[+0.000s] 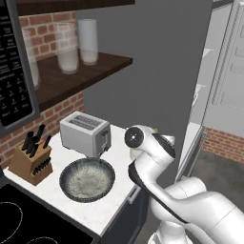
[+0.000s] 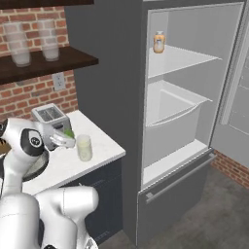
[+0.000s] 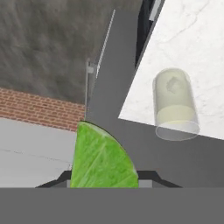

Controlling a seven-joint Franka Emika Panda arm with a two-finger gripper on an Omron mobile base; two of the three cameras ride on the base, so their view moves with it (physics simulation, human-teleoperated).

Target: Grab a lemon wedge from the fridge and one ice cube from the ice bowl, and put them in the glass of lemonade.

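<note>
My gripper (image 3: 105,180) is shut on the lemon wedge (image 3: 101,158), a yellow-green slice that stands up between the dark fingertips. In the right base view the gripper (image 2: 67,138) hovers over the white counter with the wedge (image 2: 70,132), just left of and slightly above the glass of lemonade (image 2: 84,147). The hand view looks down on that glass of lemonade (image 3: 175,109), near the counter's corner, up and to the right of the wedge. The ice bowl (image 1: 87,178) sits on the counter in front of the toaster. The fridge (image 2: 112,73) stands open, its white shelves showing.
A toaster (image 1: 86,133) and a knife block (image 1: 32,157) stand against the brick wall, and a black cooktop (image 1: 28,217) lies at the near left. Tall frosted glasses (image 2: 48,39) rest on a wooden shelf. A small orange bottle (image 2: 159,42) sits on the top fridge shelf.
</note>
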